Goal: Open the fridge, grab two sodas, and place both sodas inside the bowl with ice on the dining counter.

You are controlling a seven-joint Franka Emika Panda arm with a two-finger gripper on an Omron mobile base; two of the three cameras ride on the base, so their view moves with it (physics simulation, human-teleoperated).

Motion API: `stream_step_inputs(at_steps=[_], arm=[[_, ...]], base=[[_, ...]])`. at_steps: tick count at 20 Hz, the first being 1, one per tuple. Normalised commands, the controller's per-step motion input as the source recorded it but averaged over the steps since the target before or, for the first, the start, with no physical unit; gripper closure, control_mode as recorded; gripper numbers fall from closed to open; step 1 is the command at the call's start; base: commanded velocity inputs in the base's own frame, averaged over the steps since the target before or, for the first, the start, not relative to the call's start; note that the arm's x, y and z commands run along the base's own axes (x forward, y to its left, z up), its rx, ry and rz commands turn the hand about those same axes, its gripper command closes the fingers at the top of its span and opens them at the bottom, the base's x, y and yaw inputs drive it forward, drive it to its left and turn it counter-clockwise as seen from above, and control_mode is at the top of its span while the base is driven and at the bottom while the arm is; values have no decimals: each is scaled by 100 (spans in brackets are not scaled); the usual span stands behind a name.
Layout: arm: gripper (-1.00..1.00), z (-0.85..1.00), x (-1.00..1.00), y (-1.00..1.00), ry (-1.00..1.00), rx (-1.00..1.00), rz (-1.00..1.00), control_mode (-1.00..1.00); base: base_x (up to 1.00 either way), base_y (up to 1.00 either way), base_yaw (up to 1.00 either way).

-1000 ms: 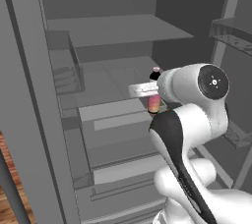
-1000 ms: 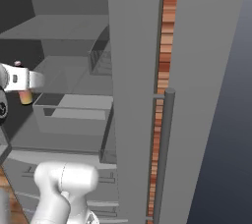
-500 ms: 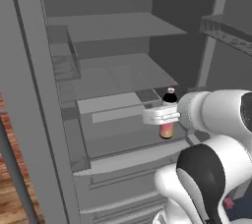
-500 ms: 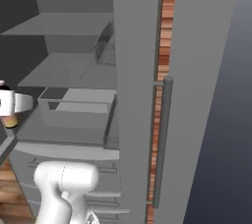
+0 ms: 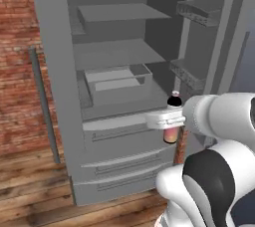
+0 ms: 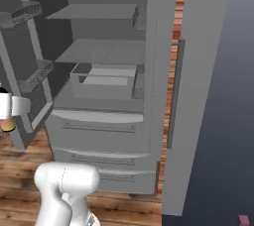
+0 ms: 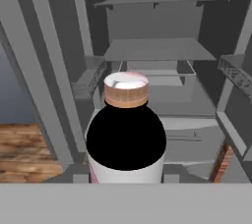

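I am pinching the pink-orange bottle (image 5: 171, 121) in my tool (image 5: 167, 119), holding it upright in the air in front of the fridge (image 5: 124, 101), near its lower drawers. Beyond it, both fridge doors are standing open, and the shelves and the clear bin (image 5: 117, 82) inside are looking bare. So the opening and first grab seem done; I am judging the carry to the bowl and the second soda are left.

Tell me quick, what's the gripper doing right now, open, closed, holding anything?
Gripper: closed on the soda bottle, pink-orange body with a black neck, held upright in front of the open fridge.
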Motion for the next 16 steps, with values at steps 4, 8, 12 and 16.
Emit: stream_step_inputs(at_steps=[4, 8, 12, 16], arm=[[100, 0, 0, 0, 0, 0, 0, 100], [100, 0, 0, 0, 0, 0, 0, 100], [100, 0, 0, 0, 0, 0, 0, 100], [100, 0, 0, 0, 0, 0, 0, 100]], base=[[-75, 74, 18], [-29, 90, 38], [-16, 86, 45], [-11, 76, 49]])
